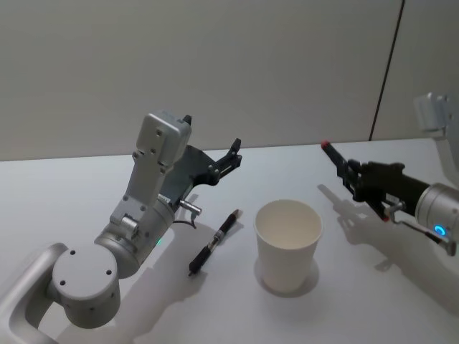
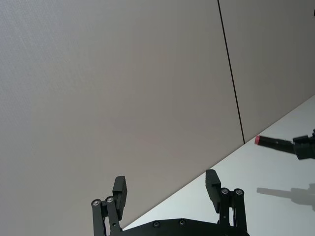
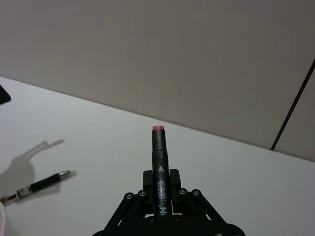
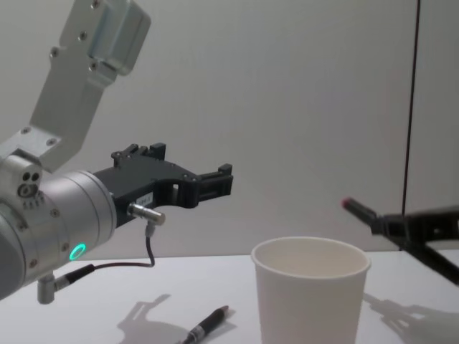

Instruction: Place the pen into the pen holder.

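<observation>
Desk (image 1: 86, 186): white, carrying everything.
Left claw (image 1: 233, 154): hanging raised above the desk, jaws spread, holding nothing.
Pen holder (image 1: 287, 244): standing upright mid-desk, apparently empty.
Right claw (image 1: 351, 175): hovering off the holder's right side, clamping a red-tipped pen (image 3: 159, 147); insertion is pending.
Second pen (image 1: 213, 243): lying flat, left of the holder.

The pen holder (image 1: 287, 259) is matt white paper; the table (image 1: 86, 195) is smooth and matt.

A white table (image 1: 64, 193) runs back to a plain pale wall (image 1: 215, 64) with one dark vertical seam (image 1: 386, 72).
</observation>
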Robot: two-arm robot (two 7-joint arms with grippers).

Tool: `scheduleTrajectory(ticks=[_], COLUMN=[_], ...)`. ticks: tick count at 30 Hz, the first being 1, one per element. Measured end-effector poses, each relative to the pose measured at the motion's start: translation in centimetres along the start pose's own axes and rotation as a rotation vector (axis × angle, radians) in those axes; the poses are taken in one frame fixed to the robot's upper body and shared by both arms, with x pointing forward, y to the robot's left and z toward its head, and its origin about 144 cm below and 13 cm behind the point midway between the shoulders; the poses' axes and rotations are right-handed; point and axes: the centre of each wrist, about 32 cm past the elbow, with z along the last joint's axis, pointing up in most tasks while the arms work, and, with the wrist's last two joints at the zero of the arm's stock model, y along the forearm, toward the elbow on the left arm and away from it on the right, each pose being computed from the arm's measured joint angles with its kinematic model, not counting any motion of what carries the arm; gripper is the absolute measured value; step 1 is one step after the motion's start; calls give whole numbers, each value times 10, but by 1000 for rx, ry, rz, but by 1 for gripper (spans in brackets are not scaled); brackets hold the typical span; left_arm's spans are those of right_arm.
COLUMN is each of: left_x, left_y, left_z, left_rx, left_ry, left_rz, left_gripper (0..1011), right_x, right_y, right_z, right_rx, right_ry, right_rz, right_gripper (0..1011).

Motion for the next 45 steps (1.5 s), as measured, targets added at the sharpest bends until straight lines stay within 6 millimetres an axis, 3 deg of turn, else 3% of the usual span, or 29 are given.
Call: scheduleTrajectory(ticks=[20, 45], left_x=[0, 0], left_y=[0, 0], left_z=[0, 0], left_rx=[0, 0], left_ry=[0, 0], left_rz=[0, 0], left_gripper=[1001, 1001], right_x=[-12, -27], right_y=[-8, 11], right_z=[15, 3], right_rx=[281, 348], right_ry=[-92, -15], right_rz=[6, 274], right_gripper=[184, 184])
